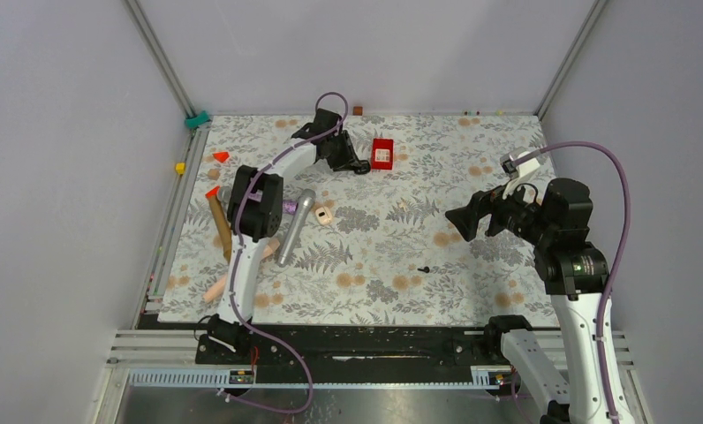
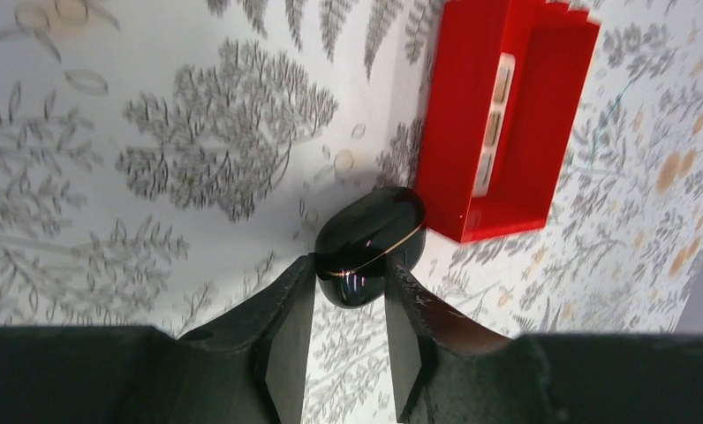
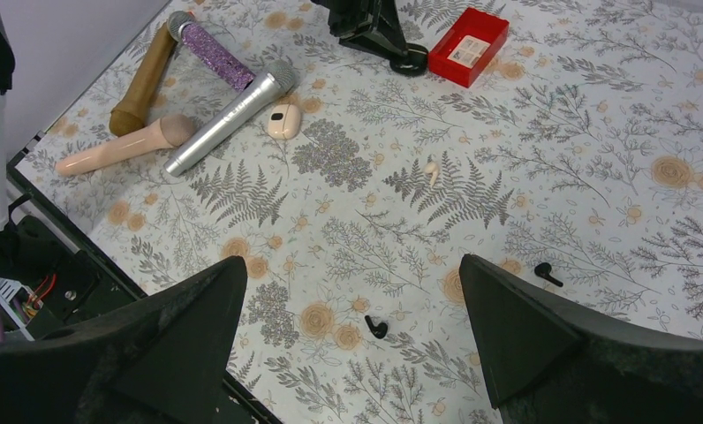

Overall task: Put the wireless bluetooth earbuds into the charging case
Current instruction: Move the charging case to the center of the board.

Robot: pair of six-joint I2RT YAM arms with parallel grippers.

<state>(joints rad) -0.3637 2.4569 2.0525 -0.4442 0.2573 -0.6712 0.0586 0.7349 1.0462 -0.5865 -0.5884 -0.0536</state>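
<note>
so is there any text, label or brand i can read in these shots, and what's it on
No text can be read in any view.
white label on the red rectangular box: carries dark marks, too small and blurred to read
glossy black oval charging case: no lettering visible

A glossy black pebble-shaped charging case [image 2: 370,238] lies beside a red square box [image 2: 507,115] at the far middle of the floral-patterned desk [image 1: 374,256]. No finger could pass on that side, and it is unclear whether the two touch. The left pincer [image 2: 350,269] straddles the case's near end. Under the wide-spread right pincer [image 3: 352,265], one tiny black earbud [image 3: 376,328] and a second earbud [image 3: 548,275] lie well apart, each with bare desk all round. A silver microphone [image 3: 233,115] and other sticks crowd the desk's left side.
</note>
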